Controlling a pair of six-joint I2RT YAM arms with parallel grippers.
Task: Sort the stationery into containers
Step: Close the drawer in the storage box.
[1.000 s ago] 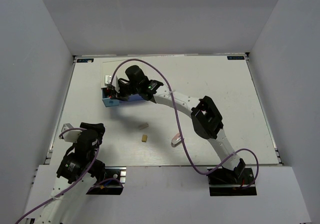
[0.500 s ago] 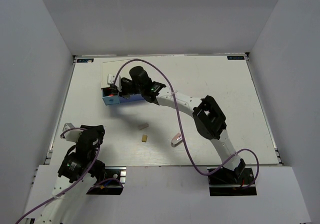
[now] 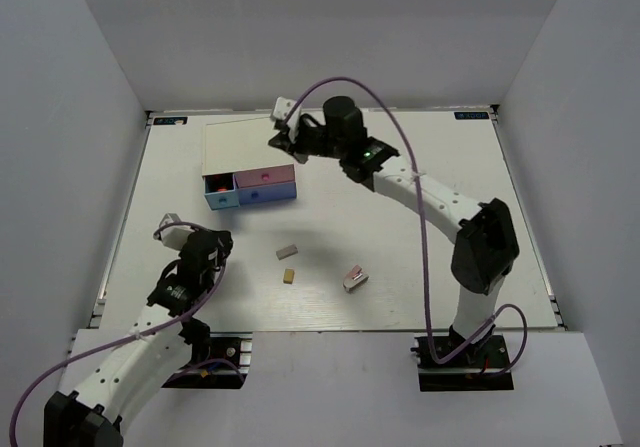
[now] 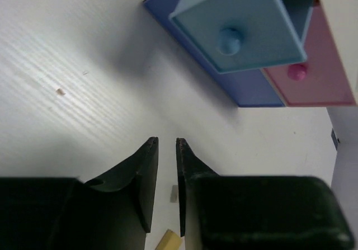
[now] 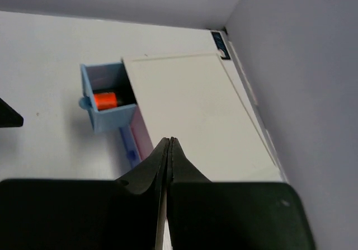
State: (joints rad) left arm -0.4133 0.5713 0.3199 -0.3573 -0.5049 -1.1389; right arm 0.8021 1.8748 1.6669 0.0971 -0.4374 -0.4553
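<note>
The containers are one small drawer box [image 3: 240, 147] with a white top at the back left. Its light blue drawer [image 3: 220, 191] [image 5: 106, 107] stands pulled out, and an orange-red marker [image 5: 104, 99] lies inside. The pink front [image 3: 266, 176] and the darker blue front [image 3: 266, 195] are pushed in. A grey eraser [image 3: 288, 252], a tan eraser [image 3: 288, 276] and a white-pink piece [image 3: 354, 278] lie on the table in front. My right gripper [image 3: 280, 135] [image 5: 169, 140] hovers shut and empty over the box's back right corner. My left gripper [image 3: 222, 239] [image 4: 166, 141] is above the table, jaws closed to a thin slit, holding nothing.
White walls close in the table [image 3: 430, 187] on three sides. The right arm's purple cable [image 3: 425, 257] loops over the table's right half. Through the left fingers' gap I see the tan eraser [image 4: 169, 240] and the grey eraser [image 4: 175, 193].
My right gripper lifted off the drawer box, moved back and to the right, and shut. My left arm swung forward above the table and its jaws closed.
</note>
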